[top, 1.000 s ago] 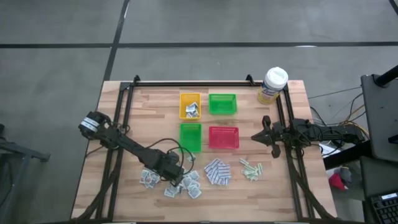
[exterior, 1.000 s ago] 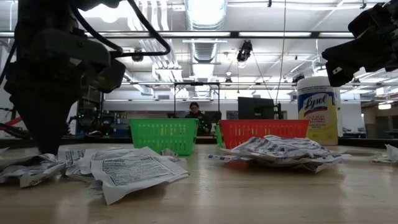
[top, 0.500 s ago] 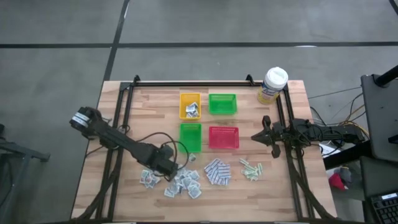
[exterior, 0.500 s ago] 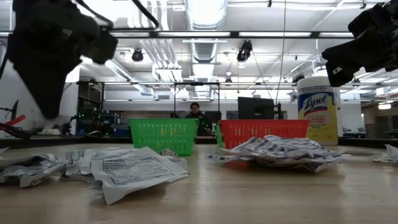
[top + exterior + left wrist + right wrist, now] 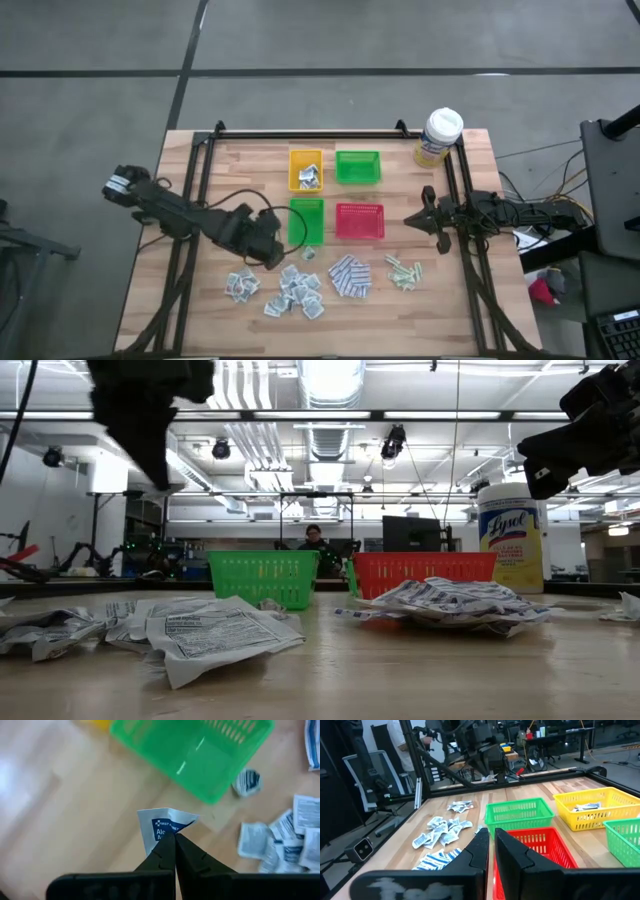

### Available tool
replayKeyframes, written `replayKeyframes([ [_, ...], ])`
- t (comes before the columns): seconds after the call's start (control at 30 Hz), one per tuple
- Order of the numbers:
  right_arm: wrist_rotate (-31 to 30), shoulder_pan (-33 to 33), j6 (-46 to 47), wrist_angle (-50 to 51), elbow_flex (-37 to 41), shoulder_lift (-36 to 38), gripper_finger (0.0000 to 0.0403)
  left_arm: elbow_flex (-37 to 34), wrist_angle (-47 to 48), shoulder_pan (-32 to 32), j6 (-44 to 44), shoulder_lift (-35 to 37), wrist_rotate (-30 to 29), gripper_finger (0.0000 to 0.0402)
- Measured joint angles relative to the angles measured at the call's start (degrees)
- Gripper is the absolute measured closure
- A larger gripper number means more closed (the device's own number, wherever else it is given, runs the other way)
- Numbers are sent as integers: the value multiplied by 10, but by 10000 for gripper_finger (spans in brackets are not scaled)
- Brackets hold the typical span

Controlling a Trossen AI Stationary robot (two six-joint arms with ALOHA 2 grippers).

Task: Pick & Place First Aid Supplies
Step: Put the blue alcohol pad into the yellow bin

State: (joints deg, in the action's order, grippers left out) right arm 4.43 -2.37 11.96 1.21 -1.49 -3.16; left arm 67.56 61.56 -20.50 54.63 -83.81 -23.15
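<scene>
My left gripper (image 5: 266, 250) hangs above the table just left of the nearer green tray (image 5: 307, 220), shut on a white sachet with a blue label (image 5: 162, 825). More white-grey sachets (image 5: 290, 290) lie in a loose heap near the front edge. To their right are blue-and-white pads (image 5: 350, 275) and pale green strips (image 5: 403, 270). One crumpled sachet (image 5: 247, 781) lies next to the green tray. My right gripper (image 5: 410, 220) waits at the table's right side, pointing level toward the trays, fingers together and holding nothing. My left gripper pinches the sachet between its two fingertips at one edge (image 5: 169, 833), on the blue label. The fingers slant downward from above. The rest of the sachet sticks out past the fingertips, slightly bent, lifted clear of the wooden table.
Four small trays stand mid-table: a yellow one (image 5: 306, 170) with a few packets in it, a far green one (image 5: 357, 166), the nearer green one and a red one (image 5: 359, 221). A yellow canister with a white lid (image 5: 437, 137) stands at the far right corner. Black frame rails run along the table's sides.
My left gripper has risen from the sachet heap, staying shut, and taken one sachet clear of the table. It has moved toward the far edge and a little left, ending next to the nearer green tray, and its wrist has rolled. The heap has stayed where it was.
</scene>
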Motion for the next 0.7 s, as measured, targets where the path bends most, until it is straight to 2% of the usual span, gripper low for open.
replayKeyframes([
  [0.23, 0, 0, 0, 0, 0, 0, 374, 28, -70, 65, -241, -17, -11, 401],
  [0.33, 0, 0, 0, 0, 0, 0, 374, 32, -119, 98, -308, -20, -9, 401],
  [0.5, 0, 0, 0, 0, 0, 0, 374, 36, -183, 174, -322, -20, -15, 401],
  [0.7, 0, 0, 0, 0, 0, 0, 374, 36, -231, 263, -273, -20, -18, 402],
])
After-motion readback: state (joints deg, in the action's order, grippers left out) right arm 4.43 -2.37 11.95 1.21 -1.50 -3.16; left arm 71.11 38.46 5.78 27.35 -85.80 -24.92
